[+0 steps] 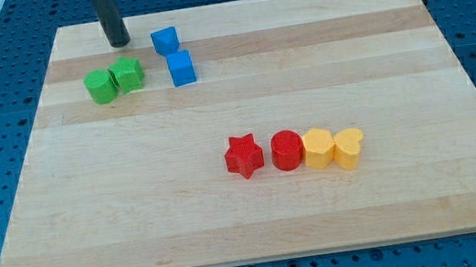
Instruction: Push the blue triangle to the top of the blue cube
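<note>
The blue triangle (165,40) lies near the view's top left of the wooden board (257,205). The blue cube (181,68) sits just below it, almost touching. My tip (119,43) is at the end of the dark rod, to the left of the blue triangle with a gap between them, and just above the green blocks.
Two green blocks, a cylinder (101,87) and a star-like one (127,75), sit touching left of the blue cube. A row of a red star (244,156), red cylinder (286,150), yellow hexagon (317,149) and yellow heart (349,147) lies lower right of centre.
</note>
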Controlling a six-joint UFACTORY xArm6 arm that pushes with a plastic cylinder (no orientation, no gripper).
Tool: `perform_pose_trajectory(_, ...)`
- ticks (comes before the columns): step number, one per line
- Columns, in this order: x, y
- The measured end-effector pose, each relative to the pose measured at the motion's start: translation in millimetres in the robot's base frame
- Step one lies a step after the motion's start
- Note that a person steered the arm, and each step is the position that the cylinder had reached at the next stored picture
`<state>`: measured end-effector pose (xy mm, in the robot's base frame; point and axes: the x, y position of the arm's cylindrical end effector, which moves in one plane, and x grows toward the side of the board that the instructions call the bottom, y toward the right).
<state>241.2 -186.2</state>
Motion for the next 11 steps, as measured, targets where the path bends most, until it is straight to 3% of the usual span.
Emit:
perform_pose_trajectory(2,-29,53)
perform_pose_trajectory(5,-8,80)
perform_pose_trajectory(9,25,88)
perform_pose_trajectory(11,-4,55)
